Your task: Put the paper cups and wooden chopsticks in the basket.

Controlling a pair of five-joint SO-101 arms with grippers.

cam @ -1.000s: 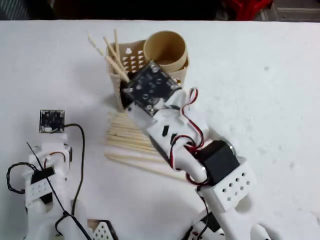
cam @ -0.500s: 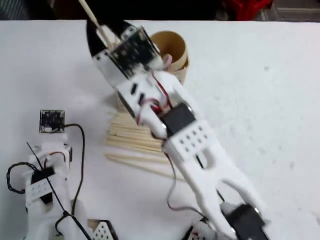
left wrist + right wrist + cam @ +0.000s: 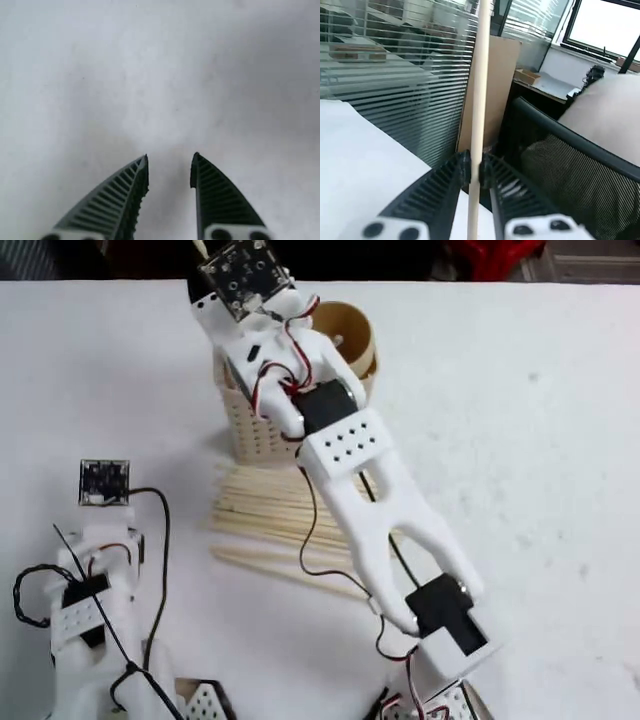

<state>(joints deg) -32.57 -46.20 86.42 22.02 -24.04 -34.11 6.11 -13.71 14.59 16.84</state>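
A white perforated basket (image 3: pixel 256 434) stands at the table's far middle, with a tan paper cup (image 3: pixel 354 332) inside it. A pile of wooden chopsticks (image 3: pixel 262 516) lies on the table just in front of the basket. My right arm (image 3: pixel 340 445) stretches over the basket, its wrist raised above the far rim. In the right wrist view, my right gripper (image 3: pixel 476 169) is shut on one upright chopstick (image 3: pixel 480 75). My left gripper (image 3: pixel 169 161) is open over bare white table, with nothing between its fingers.
The left arm (image 3: pixel 92 580) sits at the near left corner with loose black cables (image 3: pixel 160 540) around it. The table's far edge (image 3: pixel 500 282) runs just behind the basket. Bare white table lies to the right of the right arm.
The right arm has risen from low beside the basket and stretched out over it toward the far edge, carrying the chopstick upward. The left arm has stayed still.
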